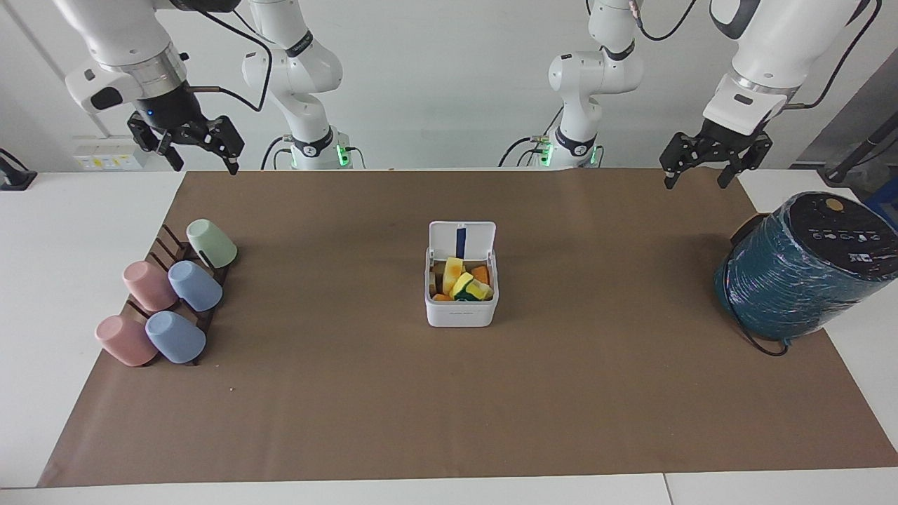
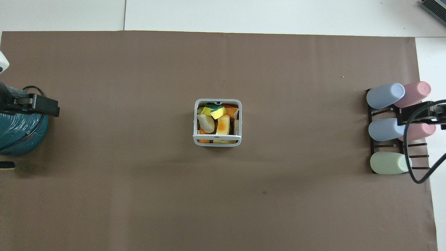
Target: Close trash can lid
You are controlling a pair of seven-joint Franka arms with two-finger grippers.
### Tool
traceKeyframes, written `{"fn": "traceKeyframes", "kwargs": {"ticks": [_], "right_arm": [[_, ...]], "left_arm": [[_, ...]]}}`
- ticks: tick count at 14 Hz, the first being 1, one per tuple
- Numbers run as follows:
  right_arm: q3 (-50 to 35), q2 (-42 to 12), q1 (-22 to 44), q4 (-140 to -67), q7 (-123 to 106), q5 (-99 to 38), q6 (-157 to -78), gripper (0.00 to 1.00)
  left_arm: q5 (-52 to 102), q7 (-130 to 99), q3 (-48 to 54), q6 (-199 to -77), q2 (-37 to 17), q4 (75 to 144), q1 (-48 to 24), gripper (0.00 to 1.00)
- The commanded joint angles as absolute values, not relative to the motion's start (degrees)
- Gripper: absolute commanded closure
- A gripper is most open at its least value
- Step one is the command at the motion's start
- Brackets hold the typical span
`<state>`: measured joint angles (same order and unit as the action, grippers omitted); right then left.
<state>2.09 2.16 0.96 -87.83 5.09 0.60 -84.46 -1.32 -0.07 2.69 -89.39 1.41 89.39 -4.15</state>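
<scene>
The small white trash can (image 1: pixel 461 313) stands mid-table on the brown mat, filled with yellow, orange and green items. It also shows in the overhead view (image 2: pixel 195 120). Its lid (image 1: pixel 461 240) stands open and upright on the side nearer the robots, its dark blue strip showing; from overhead the lid (image 2: pixel 216 137) shows edge-on. My left gripper (image 1: pixel 694 181) is open and empty, up in the air over the mat's edge at the left arm's end, beside the teal cylinder (image 2: pixel 38 104). My right gripper (image 1: pixel 203 167) is open and empty, raised over the cup rack (image 2: pixel 421 116).
A dark rack (image 1: pixel 168 245) holds several pastel cups lying on their sides at the right arm's end. A large teal-wrapped cylinder (image 1: pixel 800 273) with a black cable sits at the left arm's end. The brown mat (image 1: pixel 449 407) covers most of the white table.
</scene>
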Motion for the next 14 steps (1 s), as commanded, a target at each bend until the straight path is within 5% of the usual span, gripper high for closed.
{"fn": "traceKeyframes", "kwargs": {"ticks": [1, 10, 12, 14], "right_arm": [[1.76, -0.35, 0.17, -85.08, 2.99, 1.75, -84.02, 0.00], [1.93, 1.32, -0.18, -88.33, 3.16, 1.67, -84.29, 0.00], [1.85, 1.41, -0.09, -88.24, 3.16, 1.06, -84.29, 0.00], [1.76, 1.41, 0.00, -88.24, 3.16, 0.97, -84.29, 0.00]], "left_arm": [[-2.29, -2.88, 2.64, -92.45, 3.69, 93.07, -8.43, 0.00], [-2.29, -21.25, 2.64, -105.46, 6.94, 104.14, -26.08, 0.04], [-2.29, -25.38, 2.64, -106.78, 6.86, 105.29, -29.69, 0.21], [-2.29, -29.86, 2.64, -107.31, 6.33, 105.91, -32.42, 0.58]]}}
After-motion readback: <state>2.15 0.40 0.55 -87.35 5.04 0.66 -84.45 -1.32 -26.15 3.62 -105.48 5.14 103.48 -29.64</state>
